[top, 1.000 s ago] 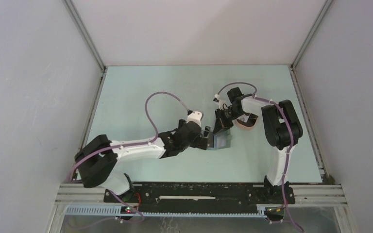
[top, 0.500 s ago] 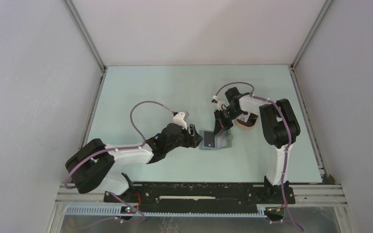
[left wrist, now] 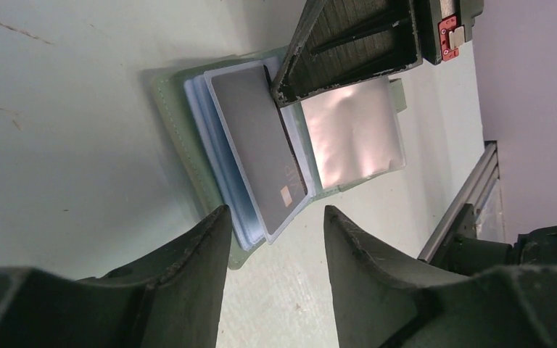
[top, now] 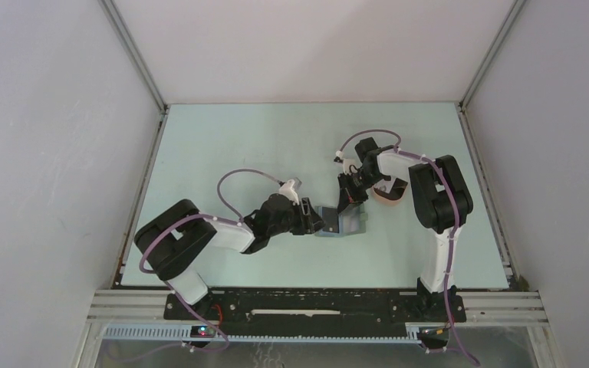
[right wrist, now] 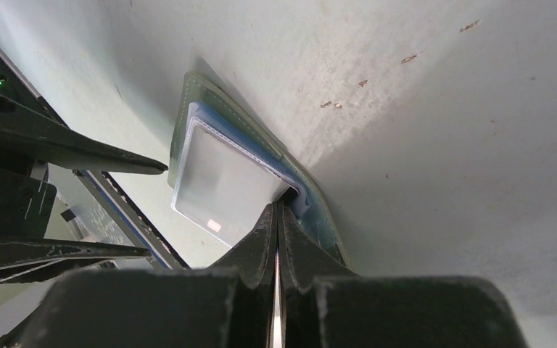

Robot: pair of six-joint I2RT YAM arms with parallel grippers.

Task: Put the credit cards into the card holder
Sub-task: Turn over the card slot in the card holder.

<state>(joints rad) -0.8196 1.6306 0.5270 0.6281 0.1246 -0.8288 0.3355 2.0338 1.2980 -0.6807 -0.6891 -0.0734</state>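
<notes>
Top external view: table (top: 238, 146) w/ the card holder (top: 350, 225) lying open mid-table. On it my right gripper (right wrist: 277, 210) is squeezed closed at the spine; can't tell if it's pinching a sleeve. Meanwhile my left gripper (left wrist: 275, 217) is half open, empty, just beside the grey card (left wrist: 257, 156), which pokes out of a sleeve. Risk imo: I nudge it crooked, so the card jams or the holder skids.

A salmon-pink tray (top: 389, 199) (partly hidden) sits on the pale green table (top: 238, 146).
</notes>
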